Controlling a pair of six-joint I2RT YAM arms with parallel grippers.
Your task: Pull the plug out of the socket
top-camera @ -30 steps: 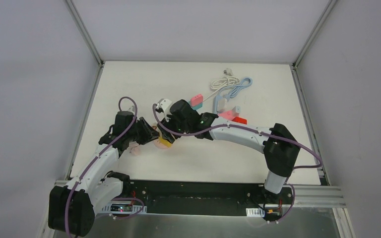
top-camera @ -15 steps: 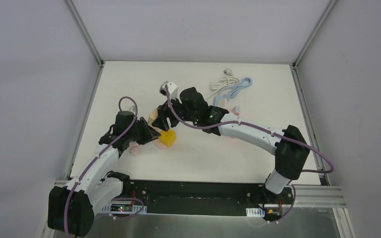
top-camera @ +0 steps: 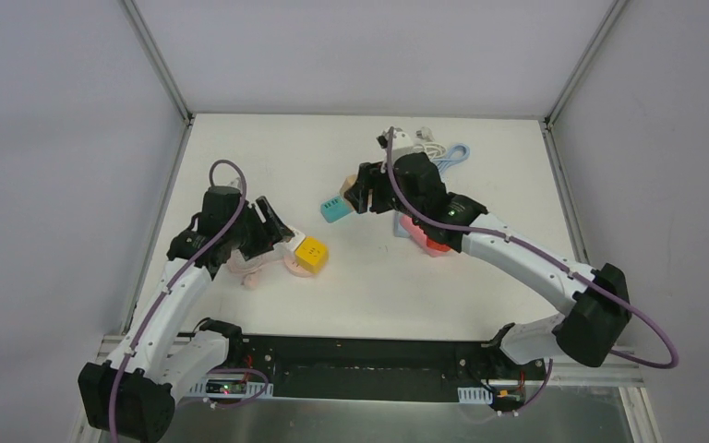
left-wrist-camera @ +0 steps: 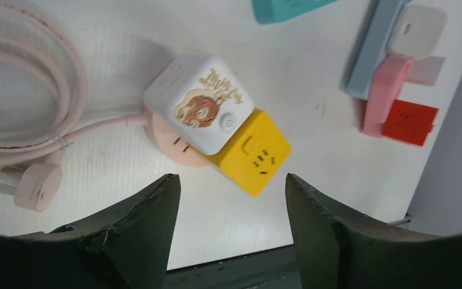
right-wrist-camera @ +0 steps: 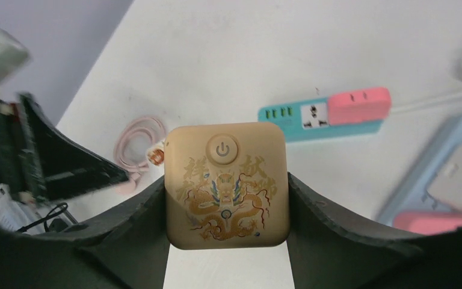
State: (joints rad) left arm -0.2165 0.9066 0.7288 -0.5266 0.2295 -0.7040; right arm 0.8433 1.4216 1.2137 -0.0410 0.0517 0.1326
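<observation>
The plug (right-wrist-camera: 226, 183) is a gold cube with a dragon print and a power button. My right gripper (right-wrist-camera: 226, 180) is shut on its two sides and holds it in the air, over the table's back middle (top-camera: 369, 187). The socket (left-wrist-camera: 216, 120) is a cube block with a white cartoon face, a yellow side (top-camera: 311, 254) and a pink base, and it lies on the table apart from the plug. Just near of the socket, my left gripper (left-wrist-camera: 230, 180) stands open with nothing between its fingers (top-camera: 272, 231).
A coiled pink cable (left-wrist-camera: 30, 120) with its round plug (left-wrist-camera: 36, 186) lies left of the socket. A teal and pink power strip (right-wrist-camera: 325, 114) lies beyond the plug. Light blue, pink and red blocks (top-camera: 429, 235) sit under the right arm. White and blue cables (top-camera: 429, 152) lie at the back.
My right gripper has carried the gold plug up and back to the right, away from the socket. My left gripper has opened, let go of the socket and drawn back.
</observation>
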